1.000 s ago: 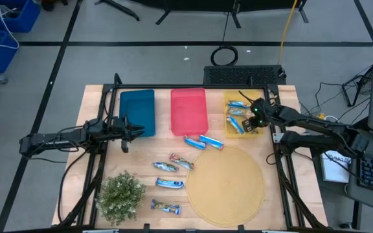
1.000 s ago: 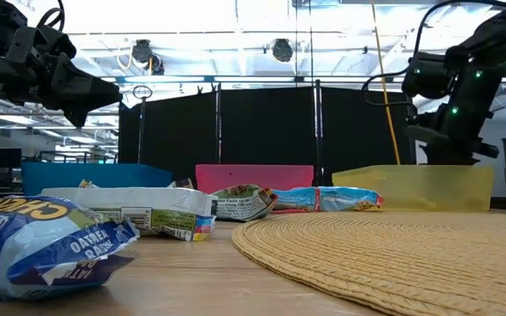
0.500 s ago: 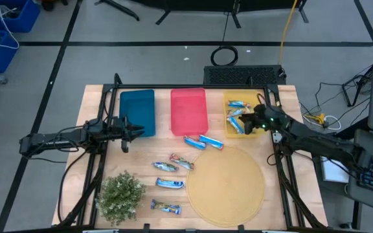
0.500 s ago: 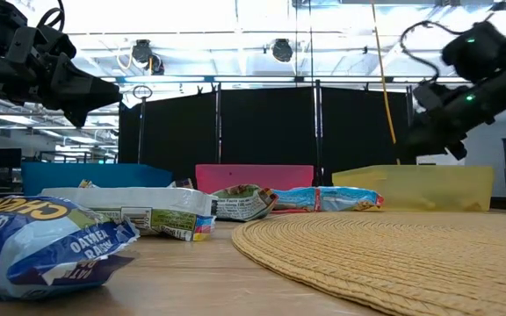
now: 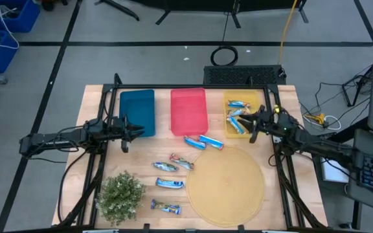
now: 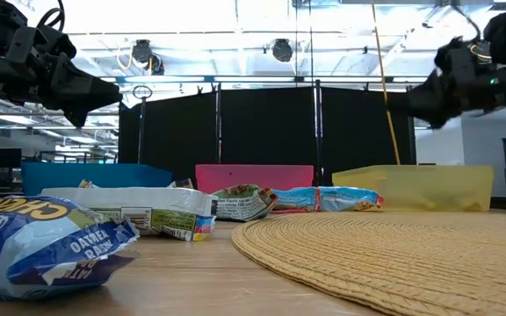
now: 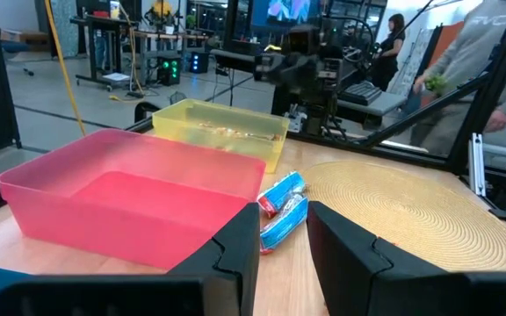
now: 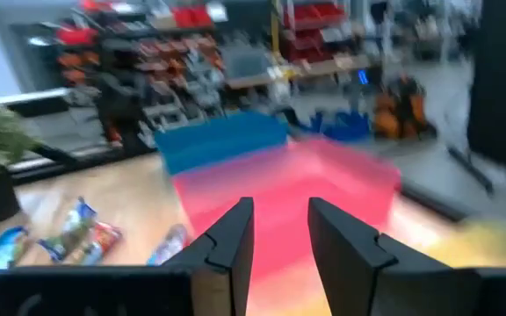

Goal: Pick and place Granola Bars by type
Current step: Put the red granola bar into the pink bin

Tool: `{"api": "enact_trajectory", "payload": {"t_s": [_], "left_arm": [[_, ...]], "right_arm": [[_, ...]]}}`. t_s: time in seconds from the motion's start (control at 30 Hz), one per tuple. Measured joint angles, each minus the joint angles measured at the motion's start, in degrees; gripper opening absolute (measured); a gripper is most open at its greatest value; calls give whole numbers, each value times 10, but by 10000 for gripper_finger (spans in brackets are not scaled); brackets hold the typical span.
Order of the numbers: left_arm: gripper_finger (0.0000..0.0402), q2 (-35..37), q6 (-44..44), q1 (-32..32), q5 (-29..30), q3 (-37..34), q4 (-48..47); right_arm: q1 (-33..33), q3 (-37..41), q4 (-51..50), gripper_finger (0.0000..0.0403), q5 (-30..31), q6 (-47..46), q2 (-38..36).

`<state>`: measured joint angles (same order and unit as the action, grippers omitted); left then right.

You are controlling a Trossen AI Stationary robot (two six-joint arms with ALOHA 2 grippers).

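Several granola bars in blue-and-white wrappers lie flat on the table: two (image 5: 203, 141) near the red bin, the rest (image 5: 168, 175) left of the round mat. Three more (image 5: 236, 113) lie in the yellow bin (image 5: 259, 98). My right gripper (image 5: 251, 127) is open and empty. It lies level at the yellow bin's near right corner and points toward the table's left; its wrist view (image 8: 281, 233) shows the gap between the fingers. My left gripper (image 5: 141, 131) is open and empty. It hovers by the blue bin's (image 5: 138, 110) near right corner and points right (image 7: 284, 233).
The red bin (image 5: 188, 110) stands between the blue and yellow bins along the far side. A round woven mat (image 5: 225, 184) lies at the near right. A green leafy plant (image 5: 120, 196) stands at the near left. A black frame runs around the table's edges.
My right gripper has risen out of the yellow bin. It has tipped from pointing down to lying level and drawn back a little toward the table's near right. The bars in the yellow bin are still partly covered.
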<state>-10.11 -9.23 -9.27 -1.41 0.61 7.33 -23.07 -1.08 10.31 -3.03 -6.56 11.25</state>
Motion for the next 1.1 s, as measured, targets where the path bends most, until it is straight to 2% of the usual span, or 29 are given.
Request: {"api": "enact_trajectory", "payload": {"t_s": [0.07, 0.2, 0.27, 0.5, 0.6, 0.77, 0.9, 1.1], "left_arm": [[104, 0, 0, 0, 0, 0, 0], [104, 0, 0, 0, 0, 0, 0], [104, 0, 0, 0, 0, 0, 0], [104, 0, 0, 0, 0, 0, 1], [104, 0, -2, 0, 0, 0, 1], [104, 0, -3, 0, 0, 0, 2], [104, 0, -3, 0, 0, 0, 2], [104, 0, -2, 0, 0, 0, 4]], "right_arm": [[21, 0, 22, 105, -20, 17, 3], [78, 1, 74, 105, -98, 22, 5], [112, 1, 87, 105, -107, 31, 5], [210, 2, 58, 105, -47, 64, 6], [238, 2, 83, 105, -14, 81, 5], [279, 2, 122, 97, -2, 106, 5], [296, 2, 122, 88, 61, 118, 5], [297, 2, 122, 85, 62, 57, 5]]}}
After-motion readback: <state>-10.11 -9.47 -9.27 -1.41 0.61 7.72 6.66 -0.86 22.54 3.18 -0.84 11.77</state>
